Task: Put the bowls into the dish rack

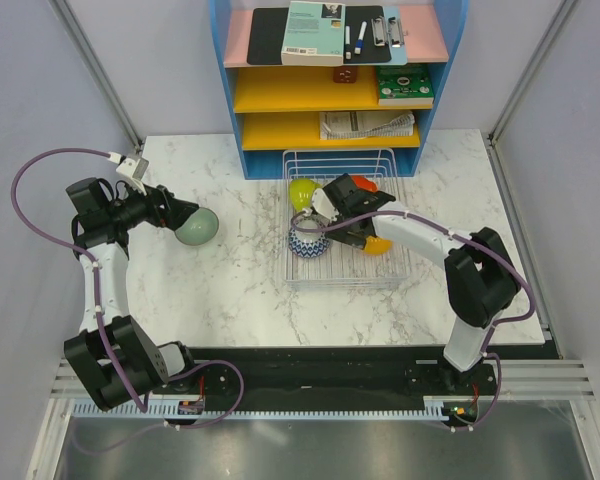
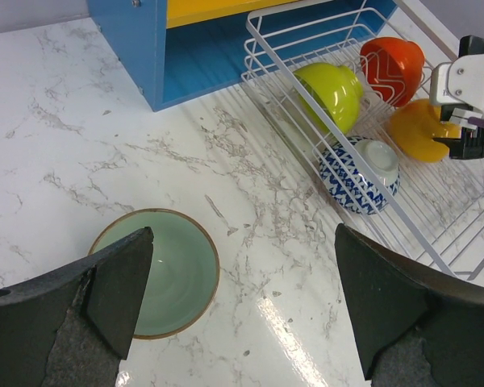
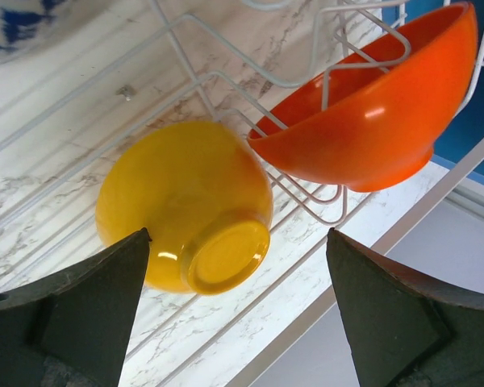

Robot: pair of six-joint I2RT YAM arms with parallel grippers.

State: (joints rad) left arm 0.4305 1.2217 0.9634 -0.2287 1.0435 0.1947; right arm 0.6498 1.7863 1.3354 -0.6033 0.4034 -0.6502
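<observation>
A pale mint bowl (image 1: 197, 227) stands upright on the marble table, left of the wire dish rack (image 1: 340, 276). My left gripper (image 1: 184, 214) is open and empty, well above it; in the left wrist view the bowl (image 2: 157, 272) lies by my left finger, with the gripper (image 2: 244, 234) open. The rack (image 2: 306, 105) holds a lime-green bowl (image 1: 302, 192), a blue-white patterned bowl (image 1: 307, 243), an orange-red bowl (image 1: 368, 184) and a yellow-orange bowl (image 1: 378, 246). My right gripper (image 1: 352, 232) is open over the upturned yellow-orange bowl (image 3: 185, 201), not gripping it; the orange-red bowl (image 3: 371, 121) leans on the wires.
The blue-and-yellow shelf unit (image 1: 330, 90) stands right behind the rack, with books and pens on it. Grey walls close in the table on the left and right. Bare marble lies between the mint bowl and the rack.
</observation>
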